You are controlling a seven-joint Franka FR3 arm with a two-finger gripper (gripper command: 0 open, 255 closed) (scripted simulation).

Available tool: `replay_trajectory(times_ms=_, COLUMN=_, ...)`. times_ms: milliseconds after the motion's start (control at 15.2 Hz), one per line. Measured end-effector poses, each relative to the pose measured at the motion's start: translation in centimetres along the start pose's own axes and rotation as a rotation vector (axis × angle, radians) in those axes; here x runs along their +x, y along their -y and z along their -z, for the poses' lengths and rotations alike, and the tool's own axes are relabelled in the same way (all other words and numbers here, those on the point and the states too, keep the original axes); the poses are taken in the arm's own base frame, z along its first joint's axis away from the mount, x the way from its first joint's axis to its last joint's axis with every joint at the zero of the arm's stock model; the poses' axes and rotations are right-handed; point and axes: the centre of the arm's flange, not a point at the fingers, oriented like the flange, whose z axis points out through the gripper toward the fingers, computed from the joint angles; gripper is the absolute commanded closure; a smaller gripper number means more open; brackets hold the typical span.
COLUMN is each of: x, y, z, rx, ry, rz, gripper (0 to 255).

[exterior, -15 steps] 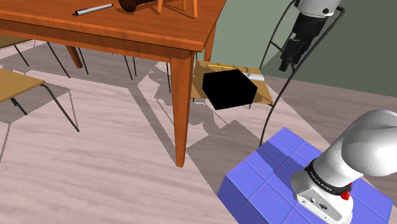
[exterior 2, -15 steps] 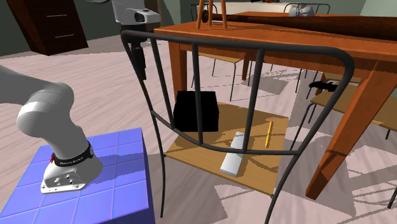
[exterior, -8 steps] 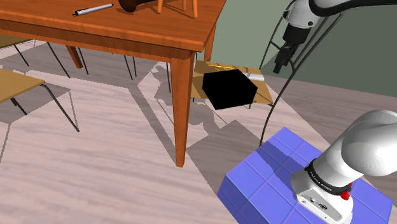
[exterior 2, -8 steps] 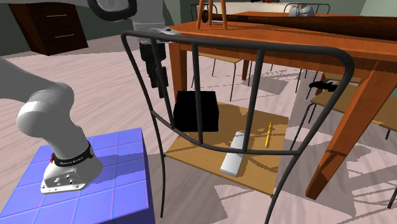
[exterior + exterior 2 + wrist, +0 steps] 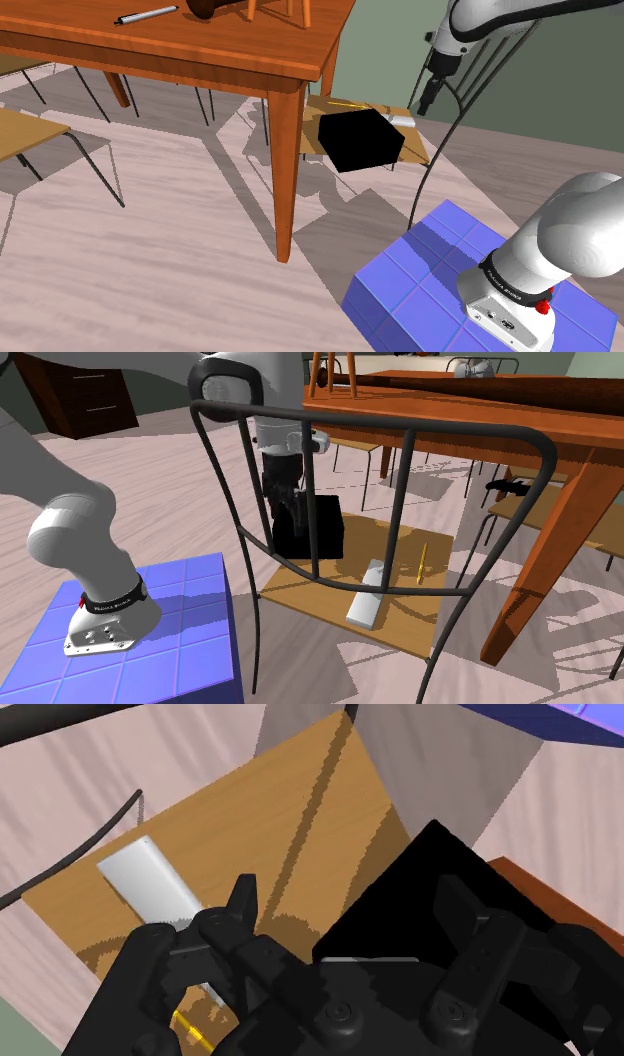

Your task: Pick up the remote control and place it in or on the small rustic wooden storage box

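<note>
**All-black two-finger tool (image 5: 288,517) open, flat pale grey remote control (image 5: 367,595) untouched**

The tool's fingers stand apart, clasping nothing, above the tan wooden chair seat (image 5: 300,590). The remote control lies flat on that seat, about four o'clock from the tool in the second exterior view. It sits apart from the black cube-shaped storage box (image 5: 318,530), with a yellow pencil (image 5: 422,563) just beside it.

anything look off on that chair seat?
The box on the seat is drawn flat black, with no grain or shading, unlike the seat's wood. The remote and pencil lie flat beside it; nothing spilled or tipped.
</note>
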Motion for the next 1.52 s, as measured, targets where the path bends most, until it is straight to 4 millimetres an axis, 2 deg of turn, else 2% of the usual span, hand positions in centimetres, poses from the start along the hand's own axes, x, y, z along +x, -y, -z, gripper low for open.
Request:
replay_trajectory(times_ms=594, x=5.5, y=-8.1, z=-6.0, rx=0.005, ry=-0.006, rz=0.164, gripper=0)
replay_trajectory(times_ms=1056, x=11.4, y=-14.1, z=-10.5, rx=0.006, ry=-0.011, rz=0.292, gripper=0)
replay_trajectory(times_ms=1254, x=12.4, y=-14.7, z=-12.0, rx=0.006, ry=-0.012, rz=0.313, gripper=0)
replay_trajectory(times_ms=1518, x=12.4, y=-14.7, z=-14.1, rx=0.007, ry=-0.012, rz=0.317, gripper=0)
